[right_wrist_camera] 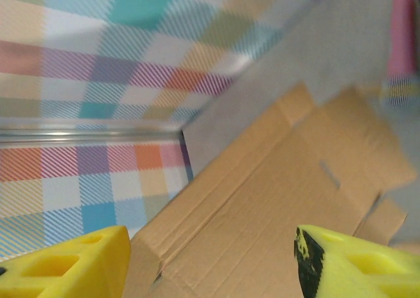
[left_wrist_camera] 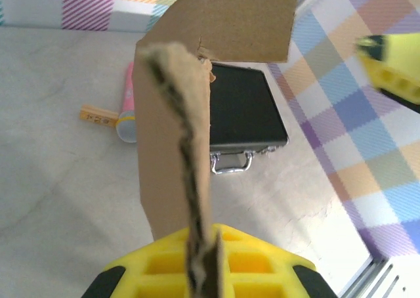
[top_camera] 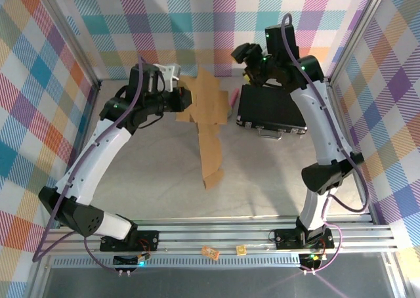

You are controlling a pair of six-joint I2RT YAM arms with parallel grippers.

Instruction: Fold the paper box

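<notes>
Your left gripper (left_wrist_camera: 206,264) pinches one edge of the paper box (top_camera: 207,117), which hangs as a mostly flat sheet at the centre of the top view. Your right gripper (right_wrist_camera: 210,262) is spread and holds nothing. Nearly all the folding seems left to do.

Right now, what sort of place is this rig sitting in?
Probably a lab data-collection cell, not a home or shop: checked fabric walls on every side, aluminium frame rails along the near edge, and a left arm and right arm bolted to them.
</notes>
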